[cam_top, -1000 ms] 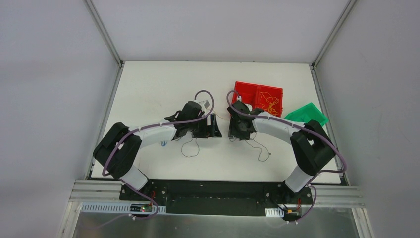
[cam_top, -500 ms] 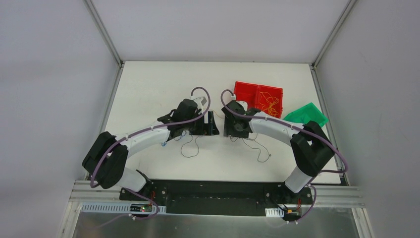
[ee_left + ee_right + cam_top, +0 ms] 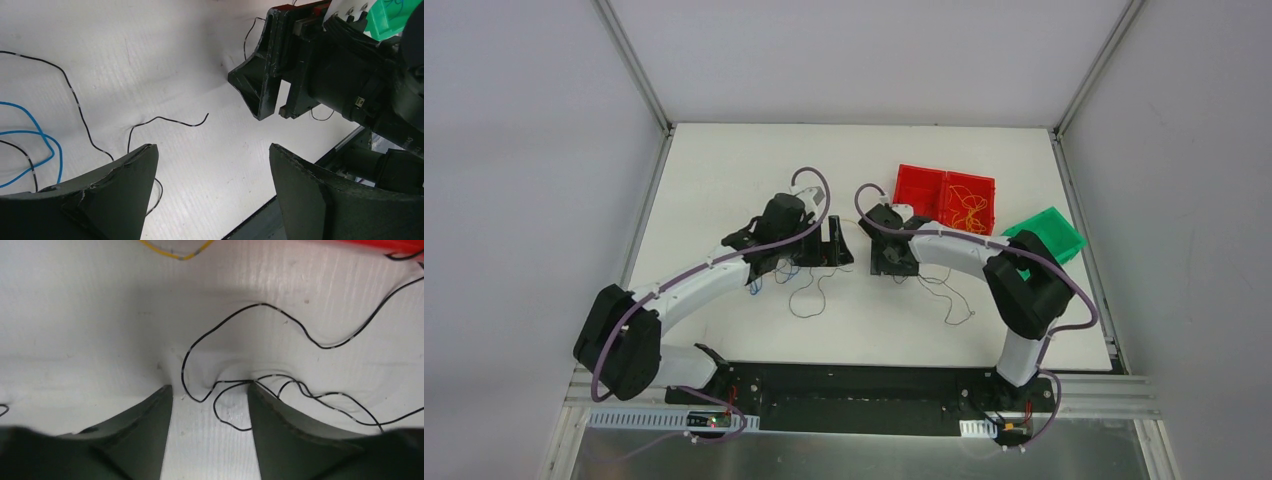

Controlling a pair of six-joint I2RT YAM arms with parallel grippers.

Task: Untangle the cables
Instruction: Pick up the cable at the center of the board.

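Cables, hair-thin black and blue strands, lie loose on the white table between the arms. Left gripper jaws apart above them. Right gripper jaws apart, straddling a black strand.

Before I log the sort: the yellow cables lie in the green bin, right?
No: the yellow cables lie in the red bin, not the green bin beside it. The top external view shows it.

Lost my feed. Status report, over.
Left hand open, right hand open. Black wire between right hand's fingers, ungripped. Blue wire beside left hand. Nothing blocking.
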